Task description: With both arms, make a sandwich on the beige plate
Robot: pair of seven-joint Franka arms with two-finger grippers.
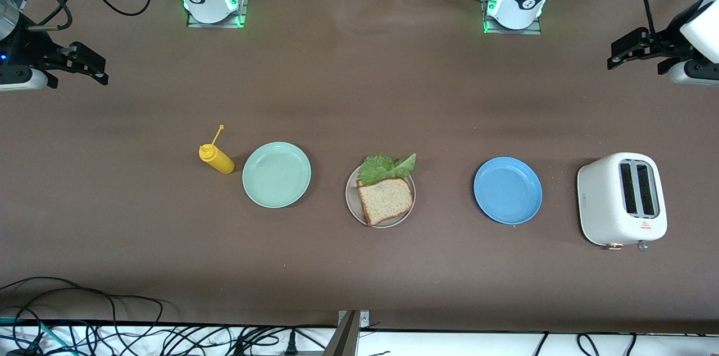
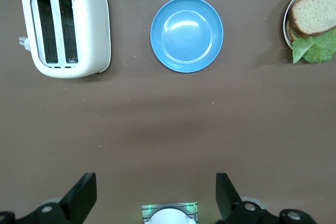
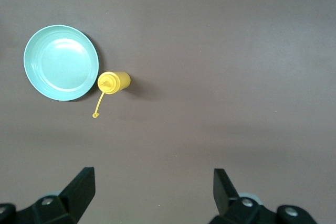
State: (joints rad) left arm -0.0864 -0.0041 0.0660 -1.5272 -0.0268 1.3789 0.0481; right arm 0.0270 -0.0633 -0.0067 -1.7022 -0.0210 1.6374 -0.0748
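The beige plate (image 1: 351, 202) sits mid-table, between two other plates. On it lies a tan bread slice (image 1: 386, 200), with the crust of a second slice showing under its edge. A green lettuce leaf (image 1: 383, 167) sticks out from under the top slice toward the robots. The left wrist view also shows the plate (image 2: 286, 22), the bread (image 2: 317, 14) and the lettuce (image 2: 317, 50). My left gripper (image 1: 635, 61) (image 2: 156, 192) is open and empty, up over the left arm's end of the table. My right gripper (image 1: 78, 72) (image 3: 153, 190) is open and empty over the right arm's end.
A mint-green plate (image 1: 276, 174) and a yellow squeeze bottle (image 1: 218, 159) lie toward the right arm's end. A blue plate (image 1: 508, 190) and a white toaster (image 1: 620, 199) stand toward the left arm's end. Cables run along the table's near edge.
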